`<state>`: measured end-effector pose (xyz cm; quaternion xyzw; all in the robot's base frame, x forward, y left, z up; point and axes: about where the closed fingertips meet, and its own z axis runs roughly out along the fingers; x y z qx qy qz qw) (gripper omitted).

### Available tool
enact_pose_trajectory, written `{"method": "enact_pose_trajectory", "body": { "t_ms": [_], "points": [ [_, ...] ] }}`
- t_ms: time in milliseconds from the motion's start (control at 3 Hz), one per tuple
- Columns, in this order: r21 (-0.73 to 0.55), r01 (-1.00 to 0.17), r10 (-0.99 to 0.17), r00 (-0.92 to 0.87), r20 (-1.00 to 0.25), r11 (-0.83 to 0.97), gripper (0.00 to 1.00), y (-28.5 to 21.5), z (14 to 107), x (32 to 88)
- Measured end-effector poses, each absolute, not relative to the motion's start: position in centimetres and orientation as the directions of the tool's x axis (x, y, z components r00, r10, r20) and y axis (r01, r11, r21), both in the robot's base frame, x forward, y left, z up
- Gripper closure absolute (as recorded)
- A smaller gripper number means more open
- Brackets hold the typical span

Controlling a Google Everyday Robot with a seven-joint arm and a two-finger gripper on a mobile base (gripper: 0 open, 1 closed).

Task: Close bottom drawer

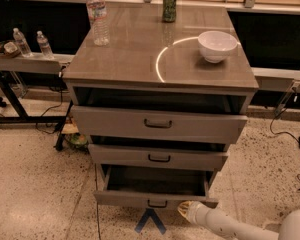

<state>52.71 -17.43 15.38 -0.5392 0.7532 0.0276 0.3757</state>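
Note:
The bottom drawer is the lowest of three grey wood-grain drawers. It is pulled out furthest, its empty grey box showing, with a small dark bar handle on its narrow front. The middle drawer and top drawer above it stand slightly out. My gripper is at the end of the white arm that comes in from the lower right. It is low by the right part of the bottom drawer's front panel, just right of the handle.
On the cabinet top stand a white bowl, a green can and a clear water bottle. Two small bottles sit on a shelf at left. A blue arrow mark lies on the speckled floor. Cables lie at right.

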Motion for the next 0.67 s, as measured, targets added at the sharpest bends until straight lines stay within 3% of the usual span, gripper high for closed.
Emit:
{"method": "enact_pose_trajectory", "body": {
  "t_ms": [667],
  "points": [
    [-0.481,-0.801,-0.796,0.011,-0.605,0.355,1.00,-14.3,16.5,58.9]
  ]
}}
